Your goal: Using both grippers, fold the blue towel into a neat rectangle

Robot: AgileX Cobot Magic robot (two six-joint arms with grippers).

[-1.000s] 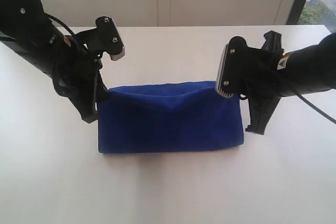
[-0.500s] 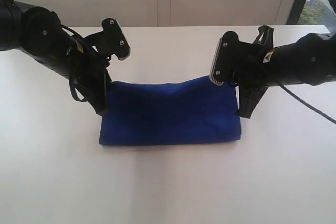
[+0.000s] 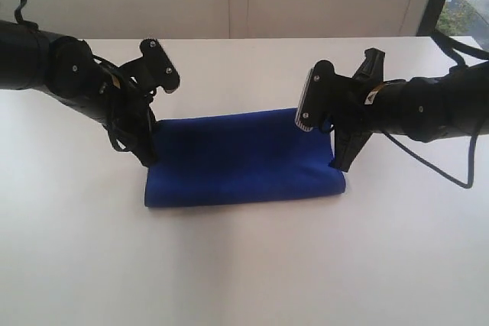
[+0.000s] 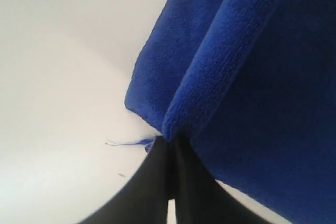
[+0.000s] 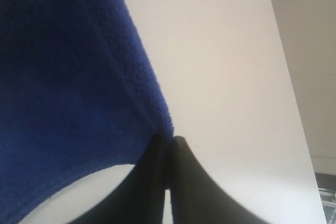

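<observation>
- The left gripper [image 3: 149,155] is placed at the left end of the blue towel [image 3: 244,162]. In the left wrist view its fingers [image 4: 142,187] are pressed together on a rolled edge at a corner of the cloth, so the corner is pinched, not released. A loose blue thread [image 4: 126,142] is seen beside that corner.
- The towel is laid doubled on the white table [image 3: 244,280], about midway between the arms. Its long axis runs left to right, from one gripper to the other. The near long side rests on the table as a rounded fold. The far long edge is drawn straight between the two holds. Whether that edge is lifted clear of the layer beneath cannot be told.
- The right gripper [image 3: 337,164] is placed at the right end. In the right wrist view its fingers [image 5: 149,182] are likewise clenched on the towel's edge.
- From each pair of fingers the cloth runs inward toward the middle, so neither arm is nearer and each has its own end. It is judged that the held edge must be carried by both ends together, across the long axis, or the rectangle will be skewed.
- No brand or writing can be read, and no tag is in view. A small pale sticker [image 3: 372,98] is seen on the right arm, too small to be read.
</observation>
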